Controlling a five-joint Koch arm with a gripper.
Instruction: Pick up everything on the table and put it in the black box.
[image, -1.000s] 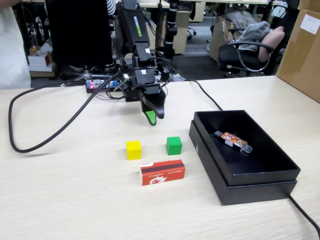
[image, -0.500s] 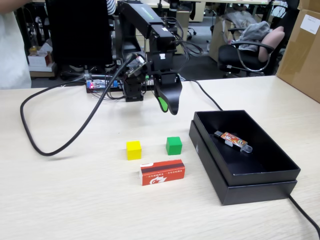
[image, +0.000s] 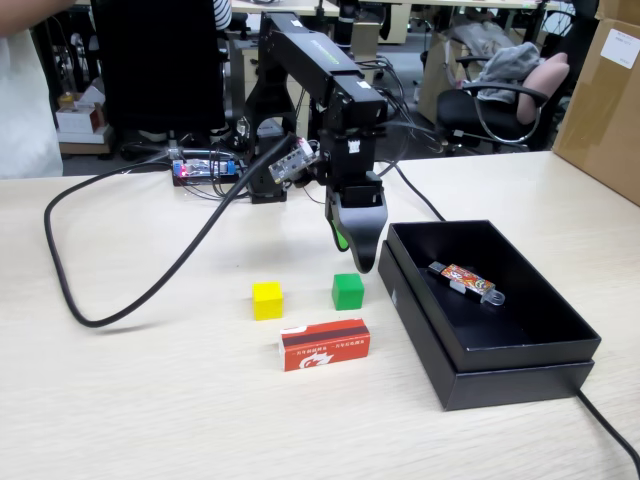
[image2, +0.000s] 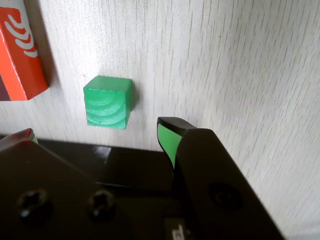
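A small green cube (image: 348, 291) sits on the beige table (image: 150, 400), with a yellow cube (image: 267, 300) to its left and a red-and-white carton (image: 324, 345) lying in front of both. The black box (image: 510, 385) stands to the right. My gripper (image: 358, 255) hangs point-down just above and behind the green cube, near the box's left wall. In the wrist view the gripper (image2: 97, 131) is open and holds nothing. The green cube (image2: 107, 102) lies just beyond the fingertips, and the carton's end (image2: 20, 55) shows at the upper left.
An orange-patterned stick (image: 466, 282) lies inside the black box. A thick black cable (image: 95, 318) loops over the left of the table, and another runs past the box's far side. A brown cardboard carton (image: 605, 100) stands at the right edge.
The arm has swung to the right and reached forward. The gripper has come down from near the arm's base to just above the green cube. The cubes and carton have not moved.
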